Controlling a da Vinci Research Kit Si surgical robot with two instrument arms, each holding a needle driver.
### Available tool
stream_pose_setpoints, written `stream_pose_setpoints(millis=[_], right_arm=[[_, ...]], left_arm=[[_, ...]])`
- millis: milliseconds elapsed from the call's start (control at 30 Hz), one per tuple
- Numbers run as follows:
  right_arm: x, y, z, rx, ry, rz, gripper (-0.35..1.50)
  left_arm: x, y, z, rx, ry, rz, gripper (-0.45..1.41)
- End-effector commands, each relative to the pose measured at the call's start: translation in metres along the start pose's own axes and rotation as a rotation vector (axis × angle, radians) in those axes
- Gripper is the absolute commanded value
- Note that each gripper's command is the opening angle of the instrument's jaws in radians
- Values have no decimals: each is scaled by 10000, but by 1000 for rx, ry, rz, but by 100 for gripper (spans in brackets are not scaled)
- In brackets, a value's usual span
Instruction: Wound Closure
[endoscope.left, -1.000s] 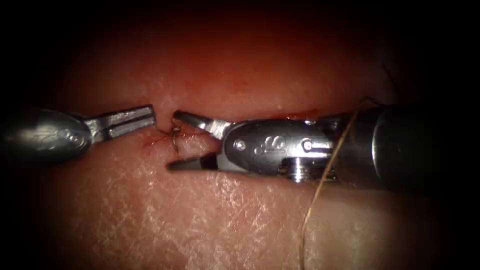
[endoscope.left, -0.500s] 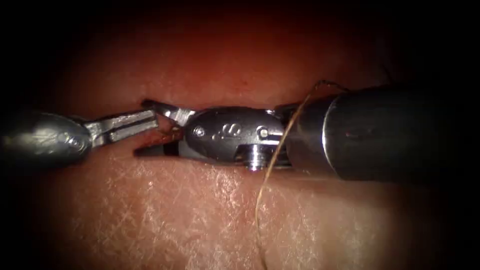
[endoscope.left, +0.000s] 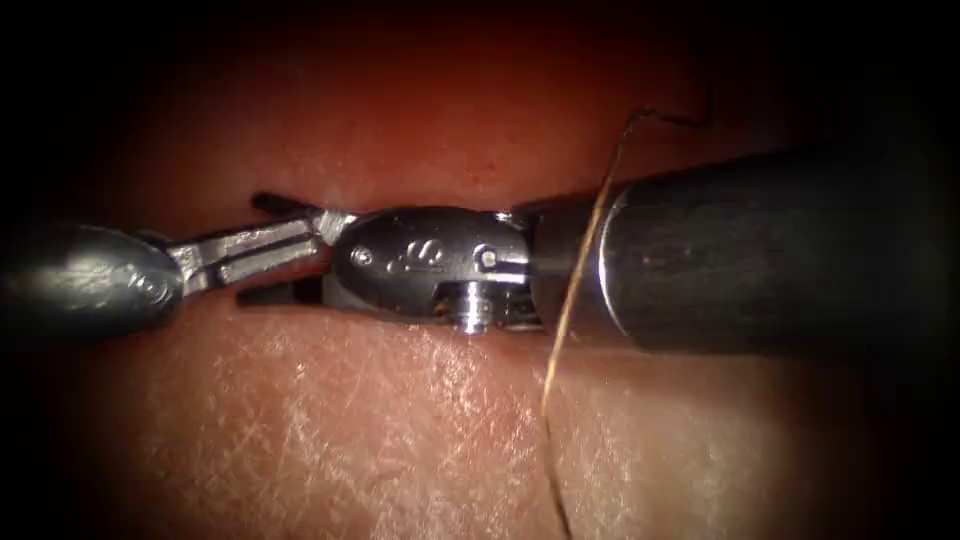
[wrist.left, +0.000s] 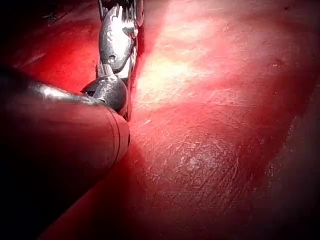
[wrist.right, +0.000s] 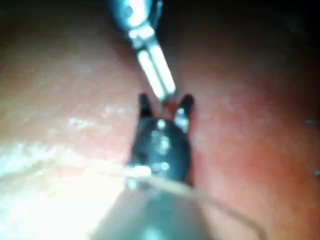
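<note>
The left tool (endoscope.left: 312, 236) reaches in from the left, low over the cut in the tissue (endoscope.left: 400, 420), jaws shut; they hold the short thread end that runs to the stitch. The right tool (endoscope.left: 248, 250) lies along the cut with its jaws open, one on each side of the left tool's jaws, holding nothing. Thread (endoscope.left: 580, 260) drapes over the right tool's shaft and runs down across the near tissue. Neither tool holds the needle. The right wrist view shows the right tool (wrist.right: 165, 102) open around the left tool's tip (wrist.right: 167, 92). The left wrist view has the left tool (wrist.left: 120, 12) over red tissue.
The near tissue has pale, crinkled skin (endoscope.left: 300, 430); the far side beyond the cut is darker red (endoscope.left: 450, 120). The thread's upper end (endoscope.left: 670, 115) kinks above the right shaft. Thread (wrist.right: 210, 200) crosses the right tool's shaft in the right wrist view.
The right tool has slid left along the cut, jaws still open, covering the stitch and coming round the left tool's jaws. The thread on its shaft moved with it. The left tool stayed still.
</note>
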Motion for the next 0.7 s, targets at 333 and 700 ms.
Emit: stream_pose_setpoints(millis=[333, 700], right_arm=[[-2, -5, 13, 8, 6, -5, 63], [-3, -1, 12, 42, 4, -15, -35]], left_arm=[[-3, 4, 8, -1, 1, 0, -45], [-2, 5, 8, 1, -1, -1, -45]])
